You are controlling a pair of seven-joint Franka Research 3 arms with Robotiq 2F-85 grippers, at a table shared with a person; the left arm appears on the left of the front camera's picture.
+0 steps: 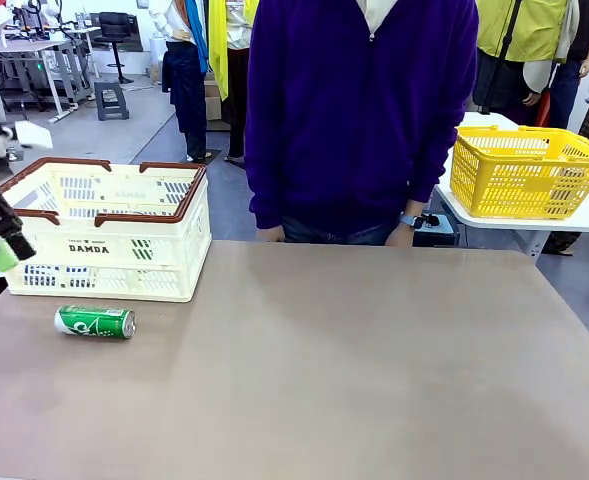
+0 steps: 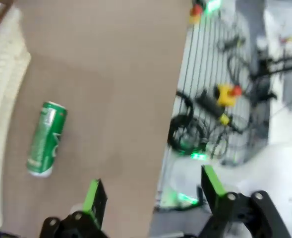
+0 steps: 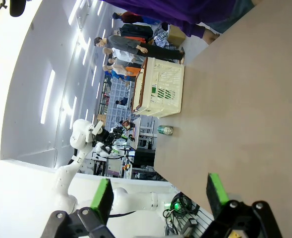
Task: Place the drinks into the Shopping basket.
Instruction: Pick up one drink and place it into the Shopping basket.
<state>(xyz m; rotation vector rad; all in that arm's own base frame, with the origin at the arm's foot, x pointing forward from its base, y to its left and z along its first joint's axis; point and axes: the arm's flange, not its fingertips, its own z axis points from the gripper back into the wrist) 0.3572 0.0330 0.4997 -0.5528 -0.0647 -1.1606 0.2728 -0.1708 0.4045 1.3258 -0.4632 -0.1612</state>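
Note:
One green drink can (image 1: 95,322) with white lettering lies on its side on the table, just in front of the Shopping basket (image 1: 104,262), a cream slotted crate with a brown rim and "DAMDA" print. My left gripper (image 1: 1,247) hovers at the table's left edge beside the basket, above and left of the can. In the left wrist view the can (image 2: 46,139) lies left of and beyond my open left gripper (image 2: 153,191), which holds nothing. My right gripper (image 3: 159,193) is open and empty over the table's near edge, far from the can (image 3: 165,130) and the basket (image 3: 160,87).
A person in a purple sweater (image 1: 359,110) stands at the far edge, hands hanging at their sides. A yellow mesh basket (image 1: 526,170) sits on a separate white table at the right. Cables and equipment (image 2: 220,114) lie on a ribbed metal platform beyond the table's edge.

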